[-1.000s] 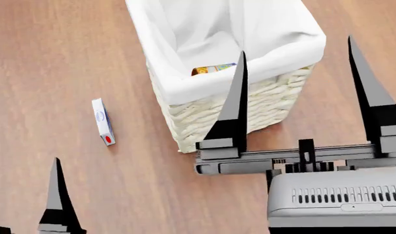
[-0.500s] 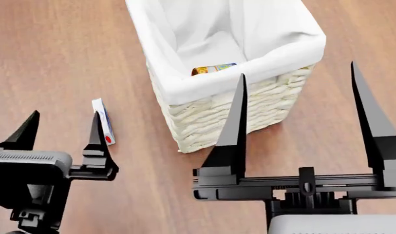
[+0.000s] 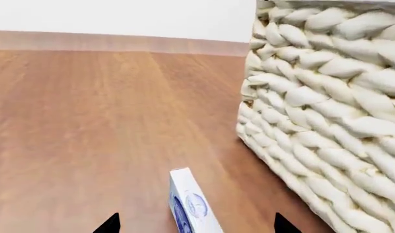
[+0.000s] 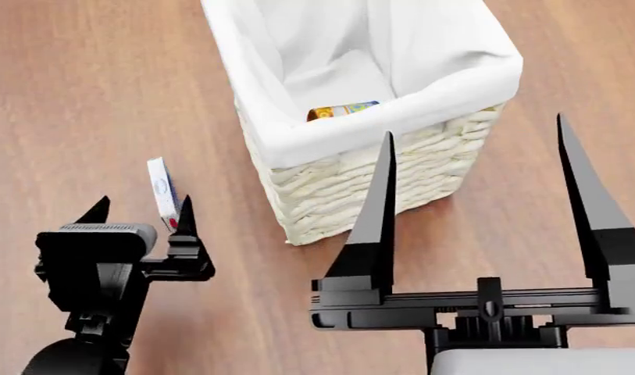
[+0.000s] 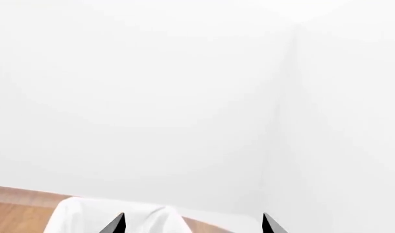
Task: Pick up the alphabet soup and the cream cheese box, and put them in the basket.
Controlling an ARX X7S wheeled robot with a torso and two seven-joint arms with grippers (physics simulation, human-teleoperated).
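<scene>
Wood-grain floor (image 4: 88, 70) w/ plain white walls behind; everything sits on the boards.

L gripper (image 4: 138, 207) is low over the floor, jaws spread wide & holding nothing. Head view: its far finger tip is right by the red-spot end of the cream cheese box (image 4: 164, 193), the other tip off to the outer side, so the box end lies roughly betw. the tips. L wrist view: box (image 3: 192, 204) stands on its thin edge, blue print facing up-side, running lengthwise betw. the two dark fingertips (image 3: 110, 224); contact can't be made out.

R gripper (image 4: 473, 168) sits higher, nearer the camera, jaws spread very wide, nothing in them. In head view only the left of its long black fingers overlaps the near wall of the basket (image 4: 442, 168). R wrist view shows mostly white wall plus a bit of the white liner (image 5: 113, 216).

Basket is just beside the box, not touching. Inside, at the bottom by the near wall, the alphabet soup (image 4: 341, 110) lies on its side, only partly visible past the cloth rim.
</scene>
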